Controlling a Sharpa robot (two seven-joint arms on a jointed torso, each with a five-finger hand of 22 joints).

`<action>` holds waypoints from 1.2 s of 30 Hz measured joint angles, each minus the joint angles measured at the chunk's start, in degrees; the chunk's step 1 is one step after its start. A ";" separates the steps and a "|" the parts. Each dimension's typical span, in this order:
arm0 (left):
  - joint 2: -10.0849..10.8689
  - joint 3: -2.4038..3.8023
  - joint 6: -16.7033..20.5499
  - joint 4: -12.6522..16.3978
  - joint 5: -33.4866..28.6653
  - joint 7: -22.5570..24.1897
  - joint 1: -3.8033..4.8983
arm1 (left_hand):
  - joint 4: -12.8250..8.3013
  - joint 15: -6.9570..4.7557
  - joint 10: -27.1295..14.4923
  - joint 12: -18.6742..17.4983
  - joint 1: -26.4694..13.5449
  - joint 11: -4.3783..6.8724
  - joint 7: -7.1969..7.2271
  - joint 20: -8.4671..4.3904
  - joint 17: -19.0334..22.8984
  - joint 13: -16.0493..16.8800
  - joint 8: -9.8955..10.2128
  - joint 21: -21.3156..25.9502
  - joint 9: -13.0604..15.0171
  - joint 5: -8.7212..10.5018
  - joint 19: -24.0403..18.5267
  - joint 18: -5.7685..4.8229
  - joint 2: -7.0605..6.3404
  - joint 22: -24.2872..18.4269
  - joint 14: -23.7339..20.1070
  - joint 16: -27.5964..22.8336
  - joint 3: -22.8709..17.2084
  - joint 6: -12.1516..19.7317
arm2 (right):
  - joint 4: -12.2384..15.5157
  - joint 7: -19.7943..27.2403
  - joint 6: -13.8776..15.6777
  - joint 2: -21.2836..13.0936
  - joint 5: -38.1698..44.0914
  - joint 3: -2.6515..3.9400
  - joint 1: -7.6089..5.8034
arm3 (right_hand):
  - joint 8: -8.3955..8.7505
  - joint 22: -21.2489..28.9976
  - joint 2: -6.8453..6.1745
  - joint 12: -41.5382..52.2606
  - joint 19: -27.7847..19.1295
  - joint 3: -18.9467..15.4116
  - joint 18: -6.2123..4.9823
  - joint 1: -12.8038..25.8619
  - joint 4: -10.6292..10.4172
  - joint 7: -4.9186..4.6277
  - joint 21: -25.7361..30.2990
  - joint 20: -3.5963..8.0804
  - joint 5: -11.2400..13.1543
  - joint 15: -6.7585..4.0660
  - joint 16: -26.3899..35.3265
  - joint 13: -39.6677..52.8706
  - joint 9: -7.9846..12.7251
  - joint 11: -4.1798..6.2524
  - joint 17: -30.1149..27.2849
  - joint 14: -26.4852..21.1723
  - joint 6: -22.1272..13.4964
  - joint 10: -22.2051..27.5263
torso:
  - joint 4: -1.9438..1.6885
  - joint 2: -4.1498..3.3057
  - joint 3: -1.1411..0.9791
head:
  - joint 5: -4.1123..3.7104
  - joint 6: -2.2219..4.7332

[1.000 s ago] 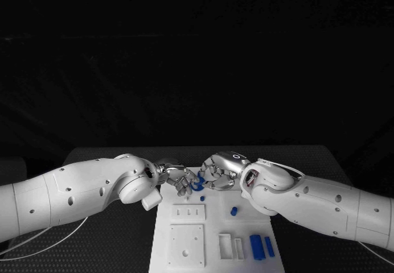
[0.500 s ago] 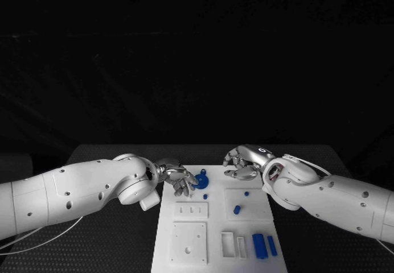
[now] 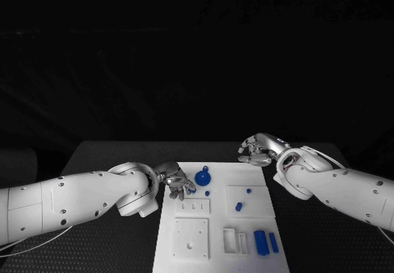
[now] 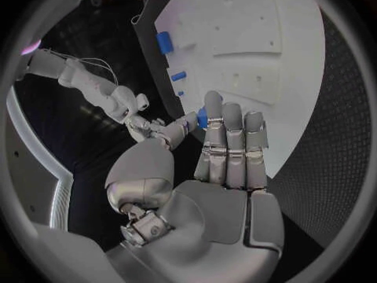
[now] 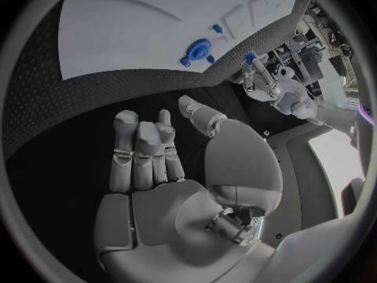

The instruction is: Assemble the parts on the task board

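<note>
Task board [image 3: 215,244]: white plate, lower centre of the head view, lying lengthwise on the black table [image 3: 107,153]. It bears raised white blocks and recessed panels.

Blue round part [image 3: 202,179]: lies at the upper left of the board, a flat disc with a short stem pointing toward the far edge. In the right wrist view the same piece [image 5: 196,49] lies flat on the white surface with nothing touching it.

Small blue peg [image 3: 208,193]: just below the round part, near the board's middle line.

Two more small blue pieces [image 3: 239,206]: centre right of the board, one above the other and close together.

Blue bars [image 3: 264,242]: lower right of the board, two lying side by side, lengthwise, beside white slotted blocks.

Left hand [image 3: 176,179]: centre left of the head view, over the board's upper left edge, just beside the blue round part. Fingers extended and side by side, thumb brought to the index fingertip, holding a small blue piece; the left wrist view shows the fingers [image 4: 233,144] straight and laid together over the board's edge.

Right hand [image 3: 260,149]: upper right of centre, off the board's far right corner, above the table, well apart from the round part. Fingers [image 5: 141,151] loosely bent, thumb held away, nothing between them.
</note>
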State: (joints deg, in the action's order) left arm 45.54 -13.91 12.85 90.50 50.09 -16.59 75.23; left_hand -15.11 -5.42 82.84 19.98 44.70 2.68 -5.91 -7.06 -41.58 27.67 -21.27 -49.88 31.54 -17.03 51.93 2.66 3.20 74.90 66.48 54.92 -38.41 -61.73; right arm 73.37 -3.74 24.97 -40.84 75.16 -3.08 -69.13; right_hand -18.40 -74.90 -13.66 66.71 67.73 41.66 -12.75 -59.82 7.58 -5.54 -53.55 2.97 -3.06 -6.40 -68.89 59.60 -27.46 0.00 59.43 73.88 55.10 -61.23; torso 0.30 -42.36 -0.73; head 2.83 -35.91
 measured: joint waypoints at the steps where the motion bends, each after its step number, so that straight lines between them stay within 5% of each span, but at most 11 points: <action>1: 0.03 0.00 0.36 0.14 0.53 -0.06 -0.10 | 0.00 0.00 0.00 0.00 0.07 0.00 0.00 0.00 0.00 0.03 0.00 0.00 0.01 0.00 0.00 0.00 -0.07 0.00 0.00 0.12 0.00 0.00 | -0.08 0.01 0.03 0.00 -0.13 0.00 0.00 | 0.00 0.00 0.00 0.00 0.00 0.00 0.00 0.00 0.00 0.00 0.00 0.00 0.00 0.05 0.00 0.00 0.00 0.00 0.00 -0.05 0.00 0.00 | -0.01 0.02 0.00 | 0.00 -0.02; 20: -1.13 -0.01 6.46 0.73 11.17 -3.29 -4.27 | 1.34 -1.22 1.19 3.42 0.54 0.64 0.43 -0.26 -0.88 2.35 0.01 -3.43 1.63 -0.95 1.08 0.00 -1.69 0.03 1.59 3.21 -0.06 -1.85 | -0.59 0.12 0.40 -0.15 -1.61 0.02 -0.03 | 0.00 0.00 -0.23 0.00 -0.03 0.16 0.00 0.23 -0.16 0.01 0.09 -0.03 0.00 0.07 0.00 -0.05 -0.01 0.02 -0.06 -0.07 0.01 0.01 | -0.24 0.34 -0.18 | -0.07 -1.96; 36: -2.95 0.00 6.02 -0.80 14.91 -5.46 -5.94 | 1.42 -1.70 1.26 5.98 0.69 0.94 0.41 -0.30 -1.20 4.10 0.36 -5.58 2.94 -2.55 1.12 0.00 -1.54 0.02 2.17 5.43 0.02 -2.25 | -0.63 0.13 0.39 -0.06 -1.74 0.03 -0.03 | -0.01 0.00 -0.23 0.00 -0.09 0.16 0.00 0.23 -0.15 0.07 0.09 -0.11 0.00 0.07 -0.01 -0.04 -0.01 0.22 -0.06 -0.07 0.07 0.20 | -0.23 0.28 -0.18 | -0.23 -2.49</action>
State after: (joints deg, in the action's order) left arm 42.59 -13.91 18.88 89.69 65.00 -22.05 69.29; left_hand -13.69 -7.12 84.10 25.96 45.40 3.62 -5.51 -7.37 -42.78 31.77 -20.91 -55.46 34.48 -19.58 53.05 2.66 1.67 74.92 68.65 60.35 -38.39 -63.98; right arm 72.74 -3.61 25.36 -40.89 73.41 -3.06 -69.15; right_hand -18.40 -74.90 -13.88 66.71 67.64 41.82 -12.75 -59.60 7.42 -5.48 -53.46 2.86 -3.06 -6.33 -68.90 59.55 -27.47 0.22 59.38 73.81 55.17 -61.02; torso 0.07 -42.08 -0.91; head 2.60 -38.40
